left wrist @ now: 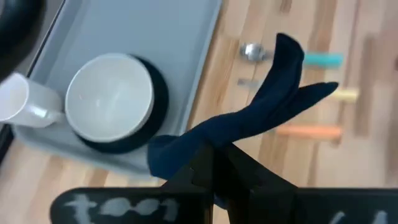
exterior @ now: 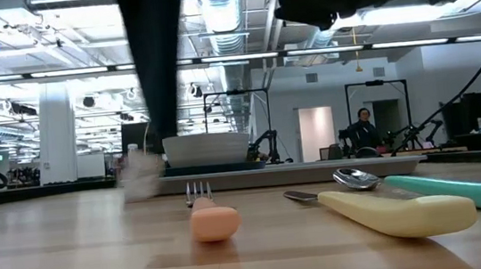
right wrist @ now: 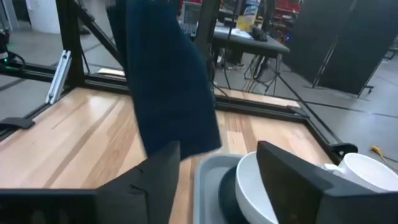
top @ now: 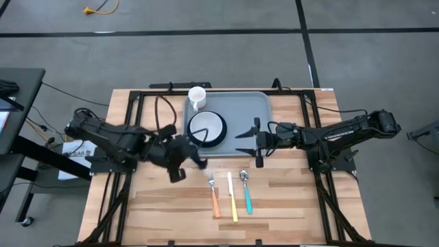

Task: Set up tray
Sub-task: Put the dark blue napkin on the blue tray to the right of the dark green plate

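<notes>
The grey-blue tray [top: 241, 110] lies at the table's far middle. On it a white bowl [top: 206, 126] sits on a dark round plate [left wrist: 154, 99], with a white mug [top: 197, 96] at the far left corner. My left gripper [top: 184, 156] is just off the tray's near left corner, shut on a dark blue cloth [left wrist: 261, 115]. My right gripper [top: 248, 140] hovers open over the tray's right part, fingers pointing at the bowl [right wrist: 261, 186], touching nothing. My left gripper pinches the dark blue cloth by a bunched end [left wrist: 208, 142] between its two fingers; one layer or several, I cannot tell. The rest of the cloth [exterior: 157, 63] hangs slack below the gripper as a narrow strip in front of the bowl.
On the bare wood nearer than the tray lie an orange-handled fork [top: 214, 195], a yellow-handled knife [top: 232, 199] and a teal-handled spoon [top: 246, 192], side by side. Black frame rails run along the table's left, right and far edges.
</notes>
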